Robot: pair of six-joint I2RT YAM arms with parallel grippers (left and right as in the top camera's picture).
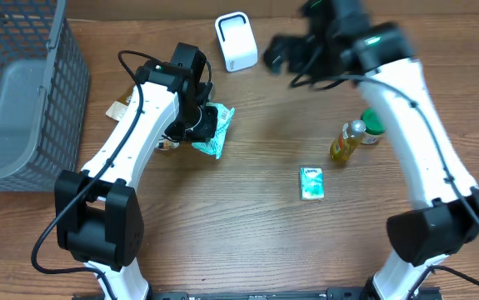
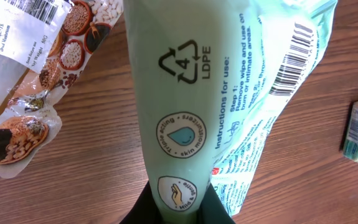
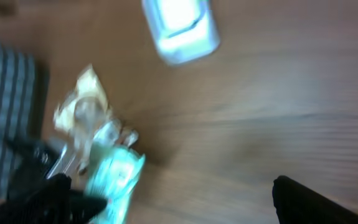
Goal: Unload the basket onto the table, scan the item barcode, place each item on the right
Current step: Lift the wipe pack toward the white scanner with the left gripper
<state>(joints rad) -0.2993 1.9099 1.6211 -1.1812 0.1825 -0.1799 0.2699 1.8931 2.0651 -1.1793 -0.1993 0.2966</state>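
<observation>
A mint-green wet-wipes pack (image 1: 218,133) hangs just above the table left of centre, with my left gripper (image 1: 197,123) shut on one end. In the left wrist view the pack (image 2: 179,93) fills the middle. Its barcode (image 2: 297,56) shows on the crinkled flap at upper right, and the gripper (image 2: 180,202) pinches the pack's lower end. A white scanner (image 1: 236,42) stands at the back. My right gripper (image 1: 279,55) hovers open just right of it, holding nothing. The blurred right wrist view shows the scanner (image 3: 180,25), the pack (image 3: 113,180) and the wide-apart right gripper (image 3: 179,205).
A grey mesh basket (image 1: 22,92) stands at the far left. A snack bag (image 1: 121,105) lies under the left arm, also the snack bag (image 2: 29,74). A yellow bottle (image 1: 346,142), a green-lidded jar (image 1: 374,127) and a small green packet (image 1: 311,183) sit on the right.
</observation>
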